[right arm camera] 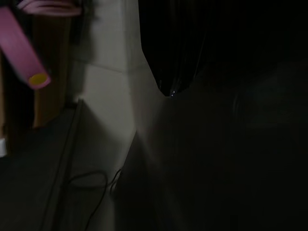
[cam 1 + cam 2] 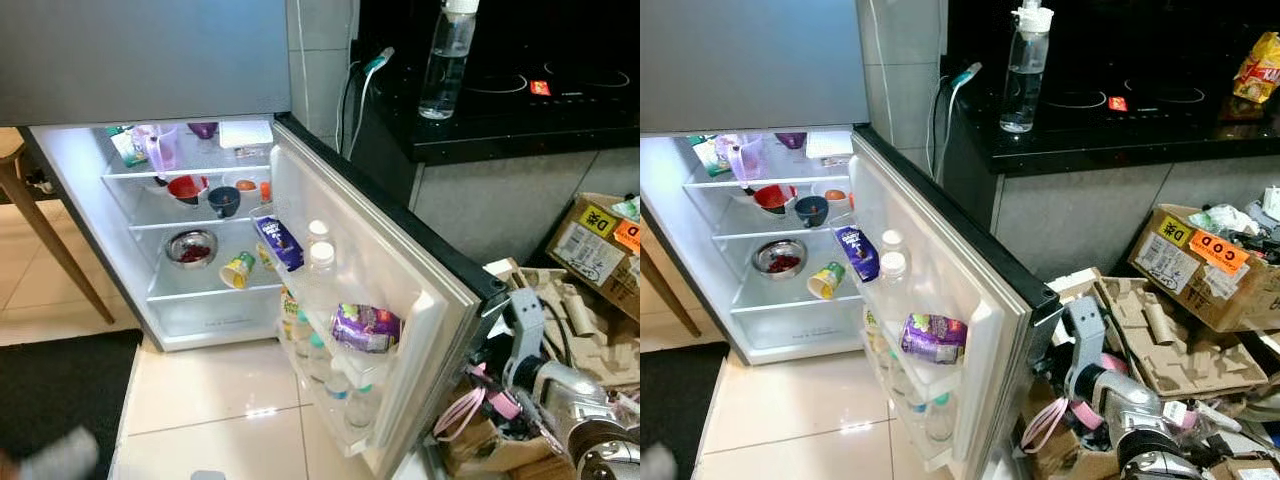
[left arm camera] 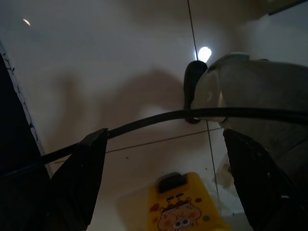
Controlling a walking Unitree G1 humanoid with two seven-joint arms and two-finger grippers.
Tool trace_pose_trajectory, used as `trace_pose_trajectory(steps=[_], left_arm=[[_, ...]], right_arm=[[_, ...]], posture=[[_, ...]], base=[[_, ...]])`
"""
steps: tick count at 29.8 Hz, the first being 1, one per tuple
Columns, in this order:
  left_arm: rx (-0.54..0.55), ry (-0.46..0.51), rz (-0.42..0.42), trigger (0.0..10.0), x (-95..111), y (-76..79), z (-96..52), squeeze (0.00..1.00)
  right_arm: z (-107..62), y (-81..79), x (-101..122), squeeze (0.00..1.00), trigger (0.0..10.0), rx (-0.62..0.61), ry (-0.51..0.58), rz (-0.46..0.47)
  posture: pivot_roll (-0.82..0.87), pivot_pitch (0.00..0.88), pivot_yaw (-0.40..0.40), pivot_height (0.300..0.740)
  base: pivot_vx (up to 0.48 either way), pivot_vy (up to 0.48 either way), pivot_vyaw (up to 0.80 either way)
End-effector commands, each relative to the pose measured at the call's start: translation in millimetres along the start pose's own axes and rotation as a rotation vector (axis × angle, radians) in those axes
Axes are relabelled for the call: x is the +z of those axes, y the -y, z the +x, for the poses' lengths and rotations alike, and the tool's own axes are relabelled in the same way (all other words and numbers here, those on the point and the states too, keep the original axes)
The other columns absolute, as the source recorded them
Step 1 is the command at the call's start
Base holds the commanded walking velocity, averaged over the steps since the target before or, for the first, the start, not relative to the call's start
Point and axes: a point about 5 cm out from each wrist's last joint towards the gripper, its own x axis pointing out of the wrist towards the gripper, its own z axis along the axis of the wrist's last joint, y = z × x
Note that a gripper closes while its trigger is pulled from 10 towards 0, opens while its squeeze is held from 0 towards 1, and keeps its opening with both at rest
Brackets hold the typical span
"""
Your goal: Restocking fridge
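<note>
The fridge (image 2: 60, 180) stands open and lit, with its door (image 2: 400, 270) swung out toward me. On the shelves are a red bowl (image 2: 186, 186), a dark blue bowl (image 2: 223, 200), a steel bowl (image 2: 190, 247) of red bits and a tipped yellow-green cup (image 2: 238, 269). The door racks carry a blue carton (image 2: 279, 243), clear bottles (image 2: 320, 262) and a purple packet (image 2: 366, 326). My left gripper (image 3: 163, 139) hangs open over the floor tiles, above a yellow cartoon-printed pack (image 3: 183, 207); a black cable crosses between its fingers. My right arm (image 2: 545, 385) is low behind the door's outer edge.
A black counter (image 2: 500, 120) with a cooktop and a water bottle (image 2: 445, 60) stands right of the fridge. Cardboard boxes (image 2: 590, 245), egg cartons (image 2: 570, 320) and pink straps (image 2: 465, 410) crowd the floor at the right. At the left are a black mat (image 2: 50, 400) and a wooden leg (image 2: 50, 240).
</note>
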Motion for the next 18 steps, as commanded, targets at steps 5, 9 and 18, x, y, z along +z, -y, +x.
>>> trace_pose_trajectory(steps=[5,9,18], left_arm=[[-0.006,-0.018,0.011,10.0,-3.3,1.6,-0.1,0.0],[-0.006,-0.017,0.011,10.0,-3.0,1.6,-0.1,0.0],[-0.003,-0.023,0.01,10.0,-4.3,1.9,-0.2,0.0]], right_arm=[[5.9,-9.6,-5.8,0.0,10.0,0.035,-0.018,-0.021],[6.8,-11.4,-8.2,0.0,10.0,0.044,-0.035,-0.02],[5.9,-10.5,-10.1,0.0,10.0,0.03,-0.047,-0.015]], posture=[[-0.07,0.0,-0.024,0.74],[-0.06,0.0,-0.024,0.74],[-0.06,0.0,-0.024,0.74]], base=[[0.0,0.0,0.72],[0.0,0.0,0.79],[0.0,0.0,0.44]])
